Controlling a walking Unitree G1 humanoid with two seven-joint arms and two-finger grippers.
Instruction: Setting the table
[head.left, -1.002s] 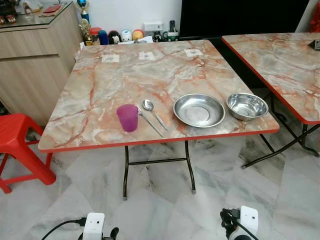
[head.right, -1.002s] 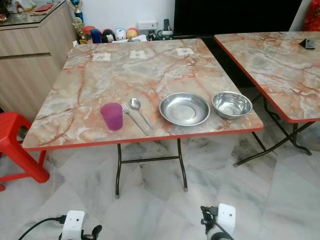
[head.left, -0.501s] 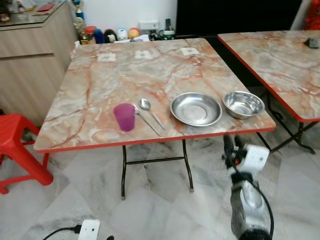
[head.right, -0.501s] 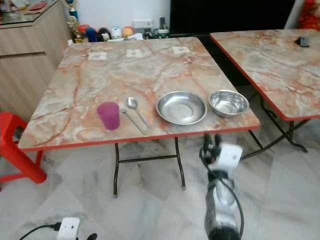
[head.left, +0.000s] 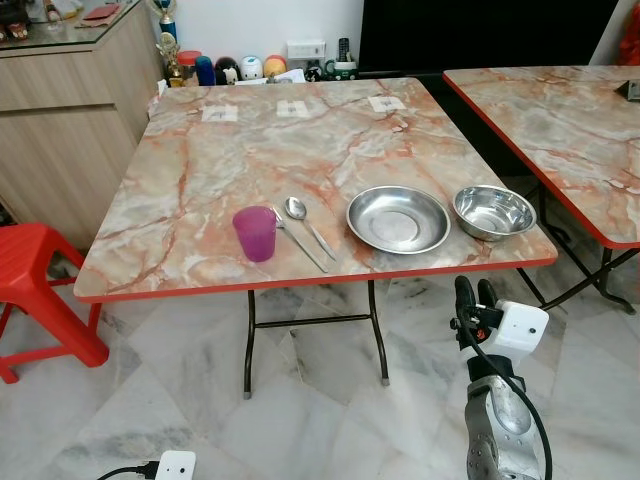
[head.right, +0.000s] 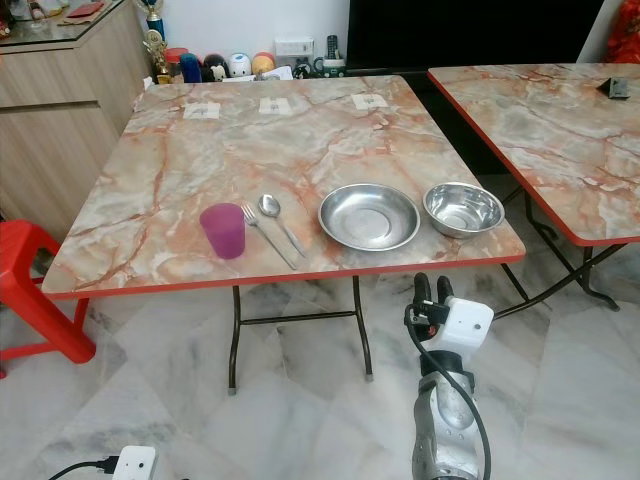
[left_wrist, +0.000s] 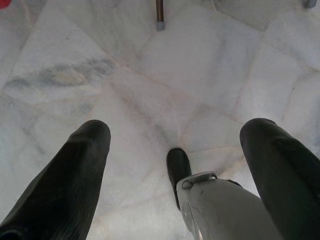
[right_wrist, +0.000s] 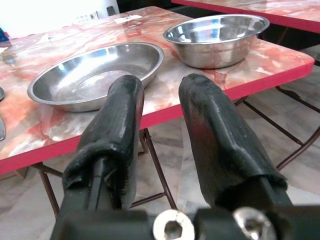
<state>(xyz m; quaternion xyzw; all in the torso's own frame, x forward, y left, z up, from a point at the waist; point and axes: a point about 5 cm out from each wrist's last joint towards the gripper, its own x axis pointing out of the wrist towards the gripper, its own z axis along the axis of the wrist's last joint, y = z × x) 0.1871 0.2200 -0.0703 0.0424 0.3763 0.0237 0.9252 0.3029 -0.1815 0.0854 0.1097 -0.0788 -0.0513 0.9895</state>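
head stereo: my 2 eyes look forward-down at the marble table (head.left: 300, 150), same scene, slight sideways offset | left wrist cam: faces straight down at floor tiles (left_wrist: 190, 65) | right wrist cam: low, near table edge, shares steel plate (right_wrist: 95, 75) and bowl (right_wrist: 217, 40) with head views

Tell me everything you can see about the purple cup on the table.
The purple cup is a small tumbler of translucent plastic, as it looks, slightly narrower at the base, with no handle. It stands upright, mouth open upward, and appears empty. It sits near the front edge of the marble-patterned table, at the left end of the row of tableware. The fork lies just to its right, close beside it; whether they touch is unclear. No tool touches the cup.
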